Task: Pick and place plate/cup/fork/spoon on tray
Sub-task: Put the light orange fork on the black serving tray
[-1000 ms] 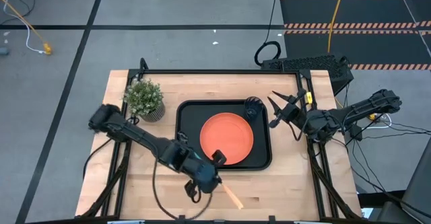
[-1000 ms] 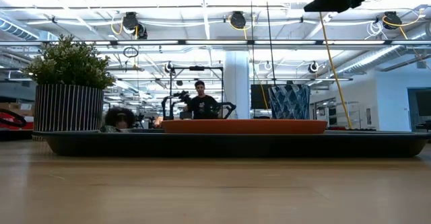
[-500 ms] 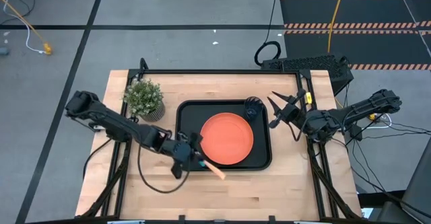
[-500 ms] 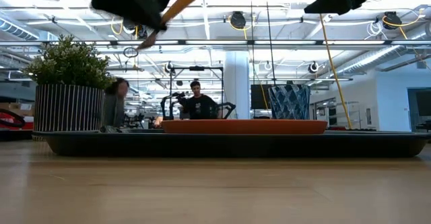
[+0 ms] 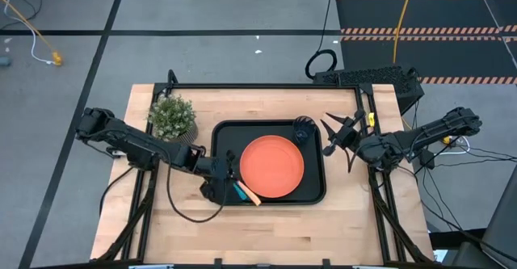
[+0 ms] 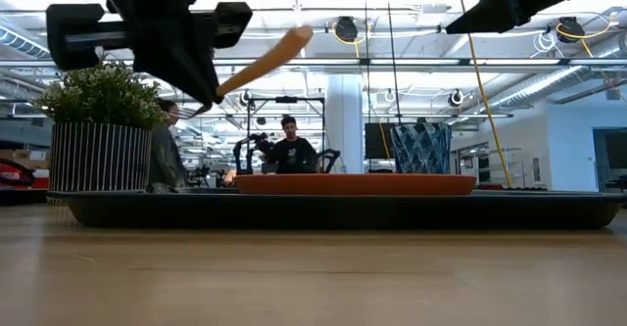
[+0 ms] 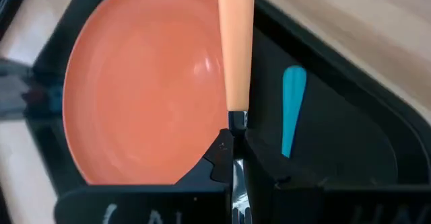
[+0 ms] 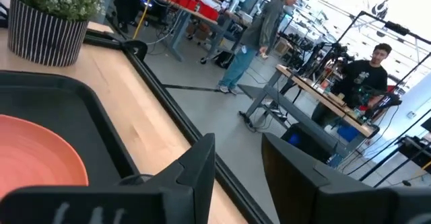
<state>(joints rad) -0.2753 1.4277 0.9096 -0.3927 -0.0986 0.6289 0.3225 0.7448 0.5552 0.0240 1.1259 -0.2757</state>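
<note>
The orange plate [image 5: 272,166] lies in the black tray [image 5: 220,138], and the dark cup [image 5: 304,129] stands in the tray's far right corner. The spoon's light blue handle [image 7: 293,109] lies on the tray floor beside the plate; its bowl is hidden. My left gripper [image 5: 229,178] is over the tray's near left corner, shut on the fork [image 5: 250,195]. In the low view the fork's tan handle [image 6: 260,64] sticks out of the gripper, high above the tray. My right gripper [image 5: 335,132] hangs open and empty just right of the tray. My left gripper pinches the fork between its two fingers at the metal neck [image 7: 237,124], just behind the tan handle. The handle [image 7: 236,49] sticks out at a steep angle to the fingers. The fork is lifted clear of the tray, its handle end tilted upward in the low view; the tines are partly in view.
A potted plant in a striped pot [image 5: 174,119] stands at the tray's far left corner. Bare wooden table [image 5: 266,229] lies between the tray and the near edge. People stand in the room beyond the table.
My left gripper has carried the fork from near the table's near edge toward the far edge and somewhat left, to above the tray's near left corner. In the last half second it has come lower. The fork has stayed in its hold.
</note>
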